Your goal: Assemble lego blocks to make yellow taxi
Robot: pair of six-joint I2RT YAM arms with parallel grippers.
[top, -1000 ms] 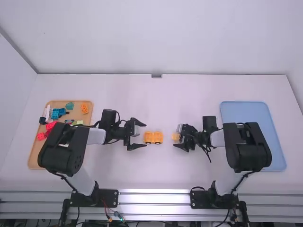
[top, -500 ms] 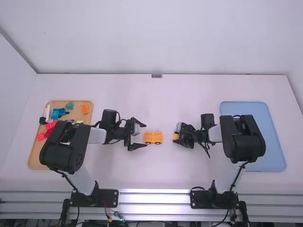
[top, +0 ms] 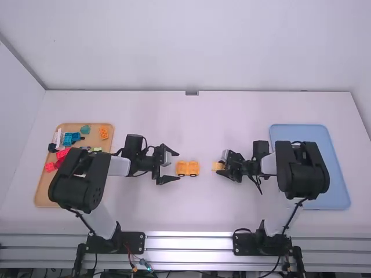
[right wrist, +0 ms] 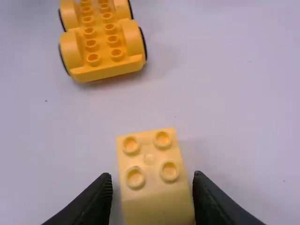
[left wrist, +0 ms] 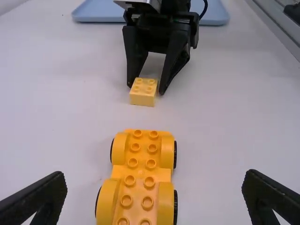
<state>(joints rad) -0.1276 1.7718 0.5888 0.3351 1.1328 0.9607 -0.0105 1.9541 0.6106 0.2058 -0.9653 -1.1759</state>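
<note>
Judging yellow brick (right wrist: 152, 206) near wheeled base (left wrist: 141, 174) light, stiff: pinch flat sides. Right gripper (right wrist: 153, 177) narrowly open around it; left gripper (left wrist: 154, 174) wide.

We counted: 1 yellow four-wheeled Lego base (left wrist: 140, 171) | 1 pale-yellow four-stud Lego brick (left wrist: 142, 99) | 2 trays, one tan (top: 43, 194), one blue (top: 298, 134) | 2 grippers, left (top: 177, 165) and right (top: 221, 164) | 1 teal piece (top: 85, 130) | 1 orange piece (top: 104, 132) | red blocks (top: 62, 154) and blue blocks (top: 67, 140), whose numbers we could not tell
</note>
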